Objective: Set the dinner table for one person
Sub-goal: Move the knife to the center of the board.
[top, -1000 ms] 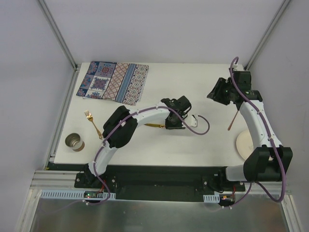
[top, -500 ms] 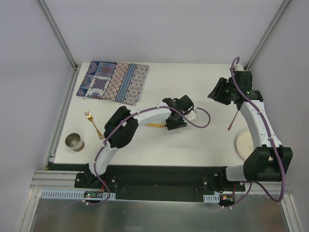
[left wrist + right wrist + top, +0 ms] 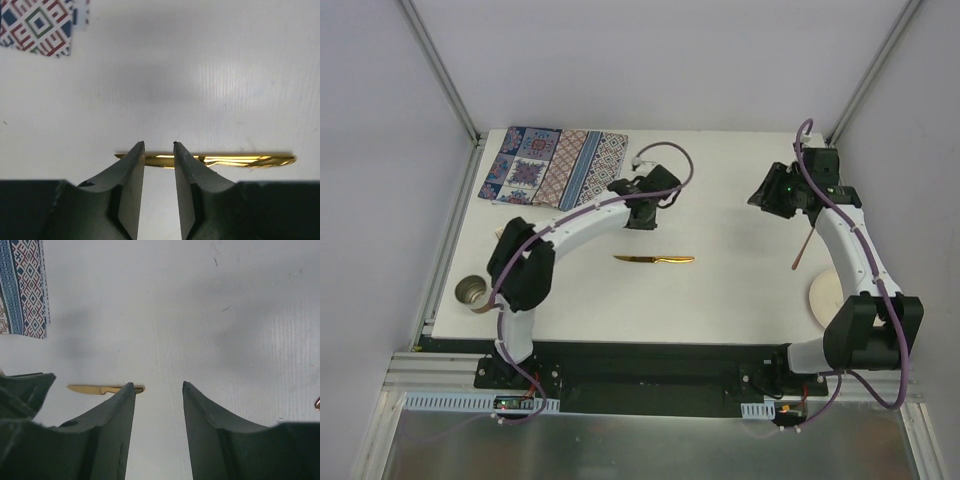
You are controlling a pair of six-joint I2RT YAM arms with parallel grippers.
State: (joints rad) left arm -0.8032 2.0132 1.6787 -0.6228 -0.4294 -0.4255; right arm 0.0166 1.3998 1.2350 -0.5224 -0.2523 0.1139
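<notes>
Both hang empty over the white counter [image 3: 740, 300], left end effector [image 3: 159, 146] narrowly apart, right end effector [image 3: 159, 385] part open; I'd pinch the placemat [image 3: 555, 165] by its near edge, clear of the knife [image 3: 655, 259].

Stretching the left arm [image 3: 582, 220] from its base at 7 o'clock up toward 12, elbow kinked out at 9, left gripper [image 3: 159, 147] hovering with jaws parted by a narrow gap, gripping nothing. Bowing the right arm [image 3: 850, 245] from 5 o'clock up toward 1, right gripper [image 3: 159, 385] aimed toward 9, jaws part open and empty.
</notes>
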